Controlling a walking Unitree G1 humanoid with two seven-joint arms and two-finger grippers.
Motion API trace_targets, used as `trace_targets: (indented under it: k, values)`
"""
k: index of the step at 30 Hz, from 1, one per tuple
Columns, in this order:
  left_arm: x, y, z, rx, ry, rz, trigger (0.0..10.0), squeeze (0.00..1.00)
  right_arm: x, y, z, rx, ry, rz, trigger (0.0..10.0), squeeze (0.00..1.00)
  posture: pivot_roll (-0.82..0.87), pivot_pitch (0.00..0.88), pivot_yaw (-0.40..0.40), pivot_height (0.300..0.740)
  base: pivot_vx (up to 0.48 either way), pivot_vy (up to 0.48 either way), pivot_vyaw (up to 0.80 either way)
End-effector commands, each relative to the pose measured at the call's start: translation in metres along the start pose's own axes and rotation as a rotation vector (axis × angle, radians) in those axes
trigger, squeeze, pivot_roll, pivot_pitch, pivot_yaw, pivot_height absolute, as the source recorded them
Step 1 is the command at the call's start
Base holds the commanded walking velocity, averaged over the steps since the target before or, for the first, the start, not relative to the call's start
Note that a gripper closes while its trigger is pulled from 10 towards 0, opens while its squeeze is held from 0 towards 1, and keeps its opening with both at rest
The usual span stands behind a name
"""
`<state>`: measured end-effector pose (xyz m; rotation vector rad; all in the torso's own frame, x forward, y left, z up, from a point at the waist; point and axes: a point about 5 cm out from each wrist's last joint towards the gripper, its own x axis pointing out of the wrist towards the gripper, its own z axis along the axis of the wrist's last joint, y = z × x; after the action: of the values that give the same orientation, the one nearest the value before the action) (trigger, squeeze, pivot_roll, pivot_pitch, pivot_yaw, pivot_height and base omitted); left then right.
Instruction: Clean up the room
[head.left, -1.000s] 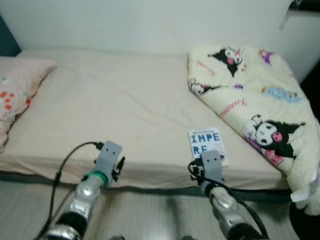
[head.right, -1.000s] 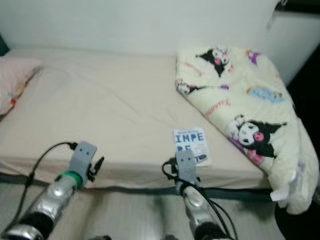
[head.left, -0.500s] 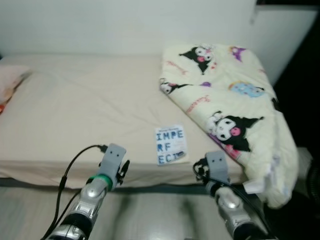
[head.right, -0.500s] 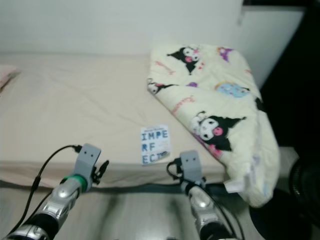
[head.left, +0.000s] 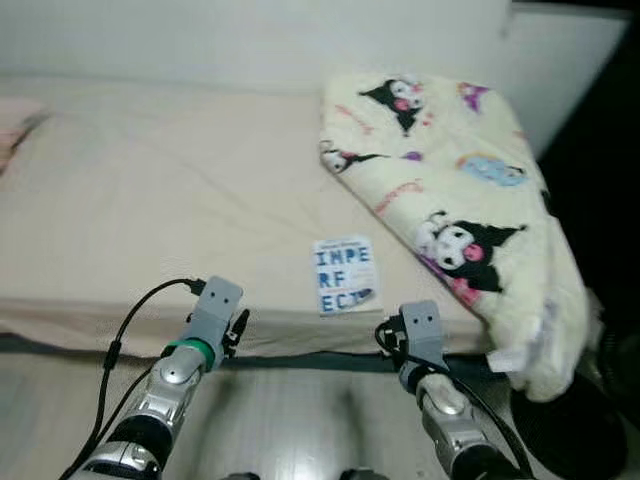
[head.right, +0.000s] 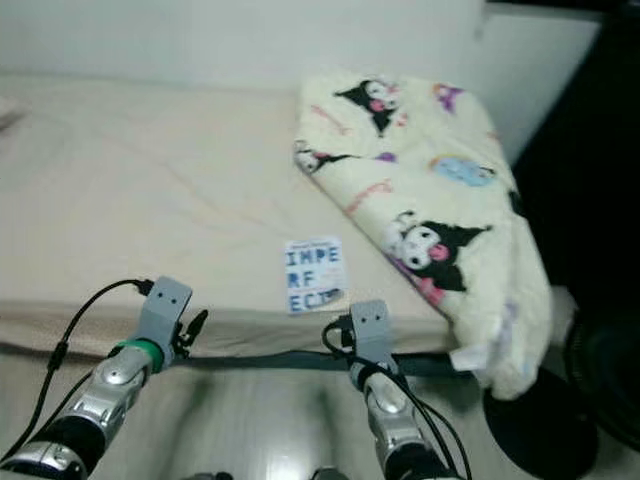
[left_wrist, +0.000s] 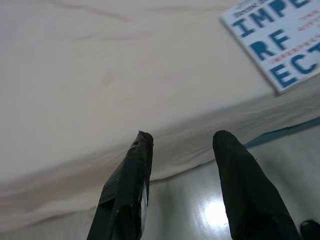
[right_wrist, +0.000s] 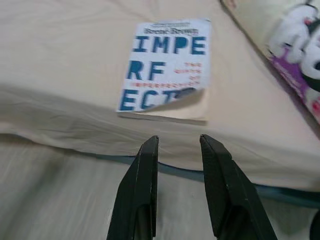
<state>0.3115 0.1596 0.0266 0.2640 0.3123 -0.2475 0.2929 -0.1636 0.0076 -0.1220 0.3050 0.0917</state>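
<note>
A white paperback book (head.left: 345, 275) with big blue letters lies flat near the front edge of the bed (head.left: 150, 200), one cover corner curled up (right_wrist: 192, 95). My right gripper (right_wrist: 178, 142) hovers open just off the mattress edge, a little in front of the book (right_wrist: 167, 67), and holds nothing. My left gripper (left_wrist: 184, 140) is open too, over the same edge further left, with the book (left_wrist: 280, 40) off to its side. A folded cream blanket (head.left: 450, 200) printed with cartoon characters covers the bed's right end.
The beige sheet to the left of the book is bare. The blanket hangs over the bed's right front corner (head.left: 545, 360). A black round object (head.right: 535, 420) stands on the pale floor at the right, with a dark opening behind it. A white wall (head.left: 250, 40) runs along the far side.
The whole view has swung to the right, so the pillow has mostly left the picture and the book sits between my two arms. Nothing on the bed has moved; both grippers stay open.
</note>
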Motion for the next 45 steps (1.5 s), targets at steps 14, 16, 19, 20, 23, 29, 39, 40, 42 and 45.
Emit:
trace_targets:
  k: [14, 16, 19, 20, 23, 29, 39, 40, 42, 45]
  values:
    - [-0.0028, -0.0047, -0.0079, -0.014, 0.023, -0.01, 10.0, 0.0, -0.0038, -0.0019, -0.0079, 0.004, 0.027, -0.016, 10.0, 0.0, 0.0, 0.05, 0.073, 0.725, 0.0, 0.0, 0.0]
    - [-0.0028, -0.0048, -0.0081, -0.015, 0.024, -0.009, 10.0, 0.0, -0.0038, -0.0022, -0.008, 0.004, 0.028, -0.018, 10.0, 0.0, 0.0, 0.05, 0.073, 0.715, 0.0, 0.0, 0.0]
    - [-0.0028, -0.0049, -0.0082, -0.015, 0.025, -0.009, 10.0, 0.0, -0.0038, -0.0026, -0.0079, 0.003, 0.028, -0.02, 10.0, 0.0, 0.0, 0.05, 0.072, 0.705, 0.0, 0.0, 0.0]
    - [-0.0028, -0.0049, -0.0082, -0.015, 0.025, -0.009, 10.0, 0.0, -0.0038, -0.0026, -0.0079, 0.003, 0.028, -0.02, 10.0, 0.0, 0.0, 0.05, 0.072, 0.705, 0.0, 0.0, 0.0]
    - [-0.0028, -0.0051, -0.0084, -0.015, 0.026, -0.009, 10.0, 0.0, -0.0038, -0.003, -0.0077, 0.004, 0.027, -0.022, 10.0, 0.0, 0.0, 0.05, 0.072, 0.69, 0.0, 0.0, 0.0]
    - [-0.0029, -0.0053, -0.0085, -0.015, 0.026, -0.009, 10.0, 0.0, -0.0037, -0.0033, -0.0074, 0.005, 0.025, -0.022, 10.0, 0.0, 0.0, 0.05, 0.072, 0.675, 0.0, 0.0, 0.0]
    - [-0.0032, -0.0054, -0.009, -0.015, 0.027, -0.01, 10.0, 0.0, -0.0041, -0.0035, -0.0081, 0.007, 0.028, -0.023, 10.0, 0.0, 0.0, 0.052, 0.073, 0.645, 0.0, 0.0, 0.0]
    - [-0.0033, -0.0054, -0.0091, -0.015, 0.027, -0.01, 10.0, 0.0, -0.0042, -0.0035, -0.0083, 0.007, 0.028, -0.023, 10.0, 0.0, 0.0, 0.055, 0.071, 0.64, 0.0, 0.0, 0.0]
    - [-0.0034, -0.0056, -0.0093, -0.015, 0.027, -0.01, 10.0, 0.0, -0.0043, -0.0036, -0.0084, 0.007, 0.028, -0.022, 10.0, 0.0, 0.0, 0.055, 0.071, 0.63, 0.0, 0.0, 0.0]
    - [-0.0034, -0.0056, -0.0094, -0.015, 0.028, -0.01, 10.0, 0.0, -0.0043, -0.0036, -0.0084, 0.006, 0.028, -0.022, 10.0, 0.0, 0.0, 0.055, 0.071, 0.625, 0.0, 0.0, 0.0]
